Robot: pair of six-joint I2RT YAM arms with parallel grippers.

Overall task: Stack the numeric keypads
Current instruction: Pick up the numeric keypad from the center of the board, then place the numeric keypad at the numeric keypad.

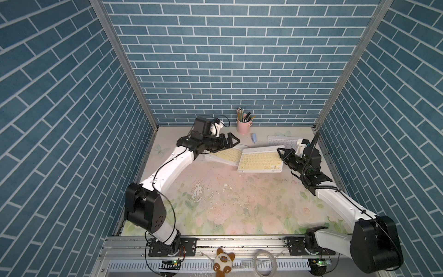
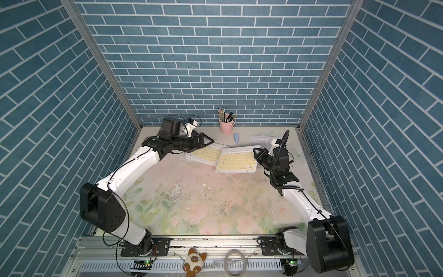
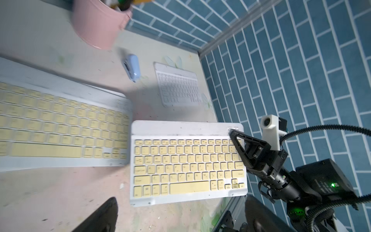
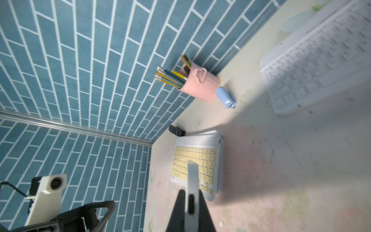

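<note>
The yellow keypad (image 1: 260,162) is held in the air to the right of the keypad stack (image 1: 226,156). The right end effector (image 1: 280,151) pinches its short end (jaws pressed onto the frame near one corner). Gripped this far off-centre, it may droop or twist loose. Its free end could strike the stack's side and shove it askew. The left end effector (image 1: 233,141), fingers spread, hovers over the stack and may obstruct placement.
</note>
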